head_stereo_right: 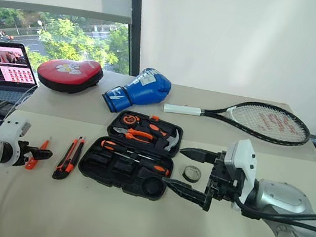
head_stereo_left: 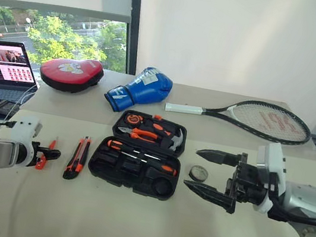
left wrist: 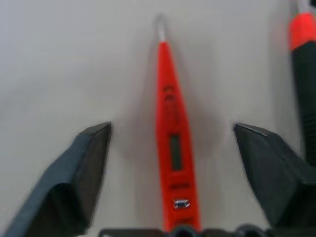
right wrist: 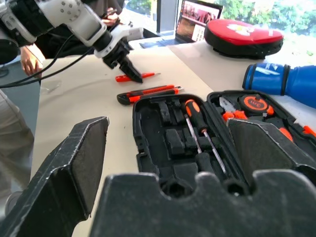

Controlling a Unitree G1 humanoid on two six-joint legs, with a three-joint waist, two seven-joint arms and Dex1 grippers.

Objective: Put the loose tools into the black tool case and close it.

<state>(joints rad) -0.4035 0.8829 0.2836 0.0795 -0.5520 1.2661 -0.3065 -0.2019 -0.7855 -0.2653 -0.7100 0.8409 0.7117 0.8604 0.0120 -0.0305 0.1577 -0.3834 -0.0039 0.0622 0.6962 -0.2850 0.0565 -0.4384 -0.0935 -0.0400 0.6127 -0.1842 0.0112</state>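
The black tool case [head_stereo_left: 97,168] lies open mid-table, with two screwdrivers [right wrist: 197,123] in its base slots and pliers, a hammer and a tape measure in the lid. Left of it lie an orange-and-black utility knife [head_stereo_left: 77,157] and a slim orange screwdriver [left wrist: 173,143]. My left gripper [head_stereo_left: 48,155] is open and low over that screwdriver, one finger on each side of it, not touching. A small black tape roll [head_stereo_left: 198,173] sits just right of the case. My right gripper [head_stereo_left: 192,169] hangs open and empty above the tape roll, pointing left.
A blue boxing glove [head_stereo_left: 140,89], a red pad [head_stereo_left: 71,73] and a tennis racket [head_stereo_left: 254,117] lie on the far table. A laptop [head_stereo_left: 0,72] stands at the far left. A person's hand [right wrist: 29,59] is beyond the table's left side.
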